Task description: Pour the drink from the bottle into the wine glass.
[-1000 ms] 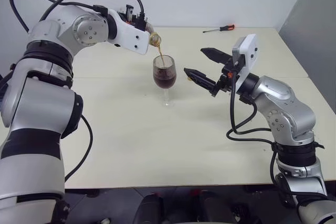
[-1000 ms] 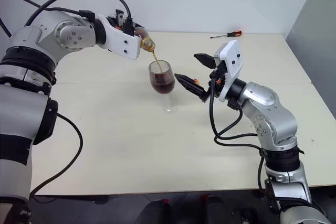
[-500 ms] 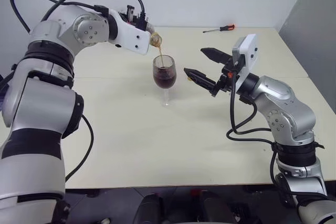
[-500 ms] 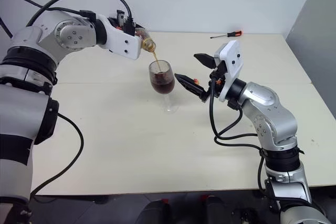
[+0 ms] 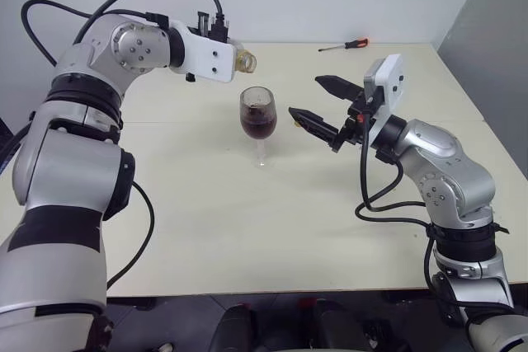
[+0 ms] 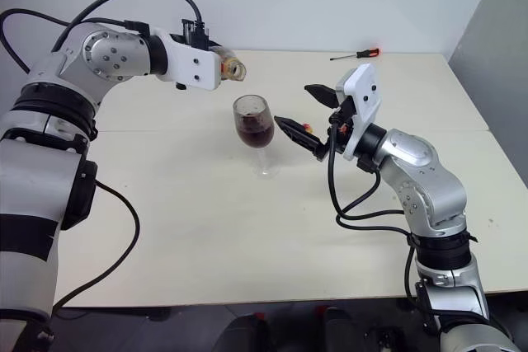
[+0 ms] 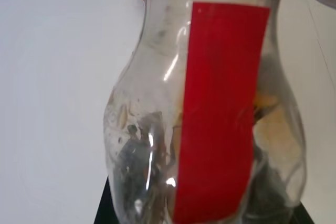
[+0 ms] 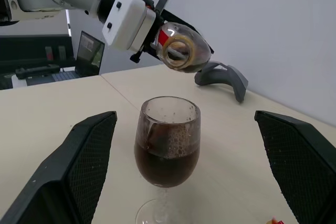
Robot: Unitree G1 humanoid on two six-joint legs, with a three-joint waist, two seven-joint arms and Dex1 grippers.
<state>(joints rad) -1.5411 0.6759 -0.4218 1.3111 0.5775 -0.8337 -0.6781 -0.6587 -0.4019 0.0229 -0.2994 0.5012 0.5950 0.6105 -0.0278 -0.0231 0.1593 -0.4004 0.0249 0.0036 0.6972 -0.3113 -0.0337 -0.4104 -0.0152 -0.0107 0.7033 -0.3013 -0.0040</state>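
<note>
The left gripper (image 6: 216, 62) has its jaws clamped on the bottle (image 8: 181, 46), held tipped on its side above and behind the glass (image 5: 257, 114). The glass stands on the desk (image 5: 247, 228), about half full of drink (image 8: 166, 160). The right gripper (image 5: 318, 100) waits beside the glass, jaws wide apart.

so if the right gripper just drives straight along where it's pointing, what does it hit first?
Most likely the wine glass: it stands centred between the open fingers of the right gripper, ahead of them. The bottle in the left gripper sits higher and beyond. Depth is uncertain.
</note>
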